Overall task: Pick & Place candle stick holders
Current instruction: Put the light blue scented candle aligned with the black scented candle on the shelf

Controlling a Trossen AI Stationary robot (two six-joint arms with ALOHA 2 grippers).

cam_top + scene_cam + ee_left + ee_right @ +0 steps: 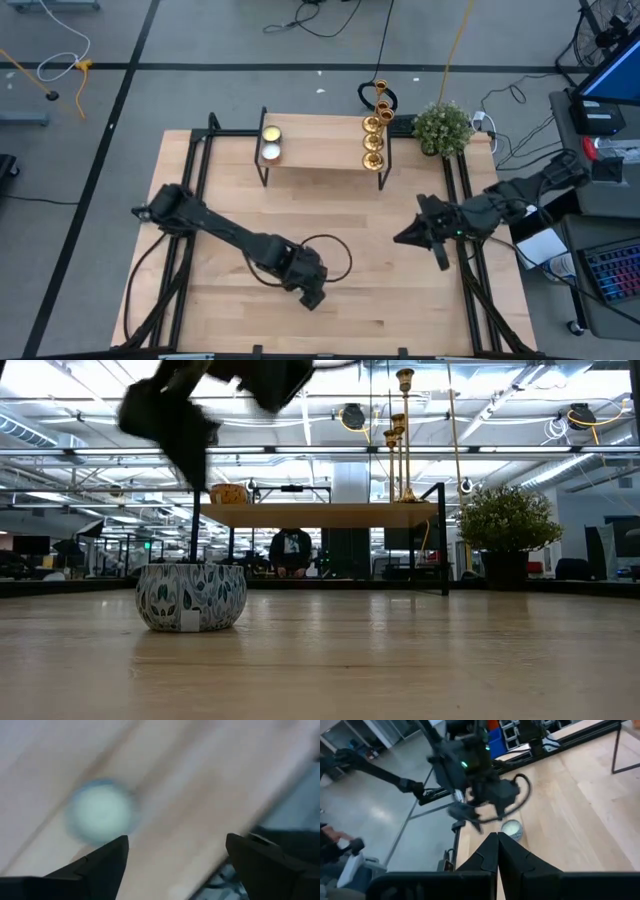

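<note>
We look across a pale wooden table (400,290) into an open office hall with ceiling lights and desks; a person sits far behind it. Black rails run along the table's left and right edges. At the far edge stands a raised wooden shelf (320,150) on black legs. The three holders (374,135) stand upright in a close row at the shelf's right end, and two tealights (270,143) lie at its left end. A potted plant (442,127) sits at the far right corner.

Near the middle of the near edge, the left gripper (313,297) hovers over a patterned tin (191,596), jaws spread wide and empty. The right gripper (407,237) hangs toward the right edge, jaws closed together on nothing.

We judge that the pick has not begun: no holder is touched, and both grippers are well apart from the shelf. The right arm is the nearer one. Next it would need to open, reach to the far edge, and close on a thin stem without knocking its neighbours.
</note>
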